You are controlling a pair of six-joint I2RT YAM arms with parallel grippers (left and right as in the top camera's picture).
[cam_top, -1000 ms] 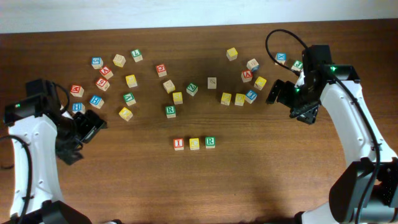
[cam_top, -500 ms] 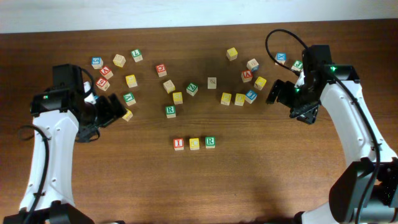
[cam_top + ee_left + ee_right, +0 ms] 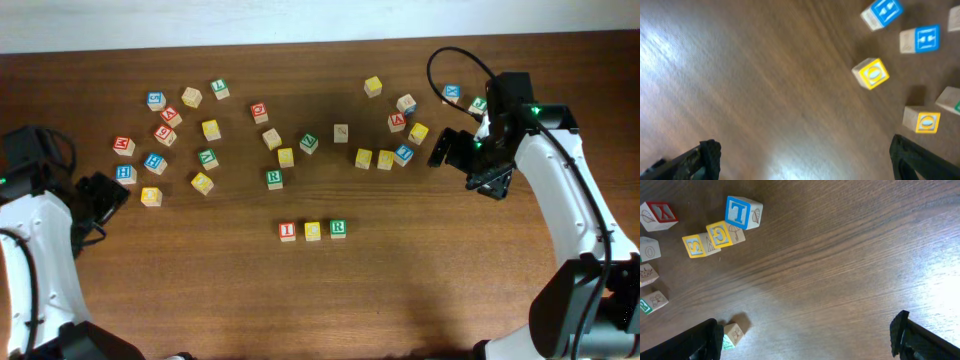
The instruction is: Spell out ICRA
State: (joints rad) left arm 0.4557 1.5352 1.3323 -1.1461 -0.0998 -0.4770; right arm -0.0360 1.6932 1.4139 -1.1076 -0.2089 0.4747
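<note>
The red-framed I [image 3: 287, 231], yellow-faced C [image 3: 312, 231] and green-framed R [image 3: 337, 228] stand in a row at the table's middle front. A red-framed cube [image 3: 397, 122] at the back right looks like the A, though its letter is small. My left gripper [image 3: 105, 195] is open and empty at the far left, over bare wood [image 3: 807, 165]. My right gripper [image 3: 462, 165] is open and empty at the right, just right of the back-right cubes, with nothing between its fingers [image 3: 807, 337].
Several other letter cubes lie scattered across the back. Near my left gripper are a yellow cube [image 3: 150, 196] [image 3: 871, 73] and two blue cubes [image 3: 920, 39]. A blue cube [image 3: 742, 211], two yellow cubes [image 3: 722, 232] and a small green-faced cube [image 3: 732, 334] lie near my right fingers.
My left arm swung right toward the left cube cluster, then drew back to the far left, open throughout. A yellow cube now shows where it had been. The right arm has not moved.
</note>
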